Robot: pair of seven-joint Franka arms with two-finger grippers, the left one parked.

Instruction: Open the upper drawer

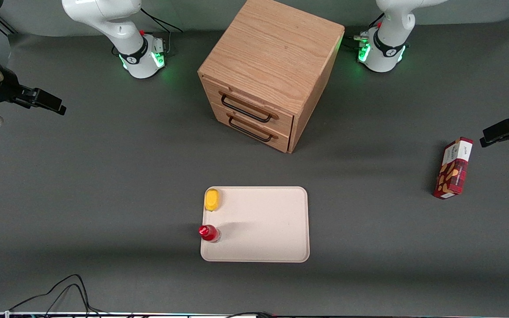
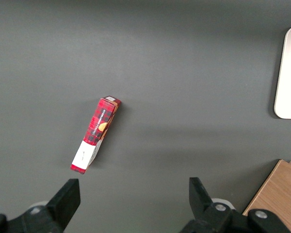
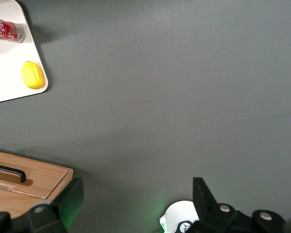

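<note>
In cabinet (image 1: 276,70) – shut upper drawer (image 1: 249,107)

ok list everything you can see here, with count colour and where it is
cabinet: one, light oak, between the two arm bases, standing on the table
upper drawer: one, light oak with a black wire handle, shut, topmost in the cabinet
bottom drawer: one, light oak with a black handle, shut, under the upper drawer
tray: one, cream, nearer the front camera than the cabinet
lemon: one, yellow, in a tray corner
can: one, red, on the tray's edge
box: one, red plaid, toward the parked arm's end of the table
table: one, dark grey
claws: two, black, open, raised over bare table, one toward each end
</note>
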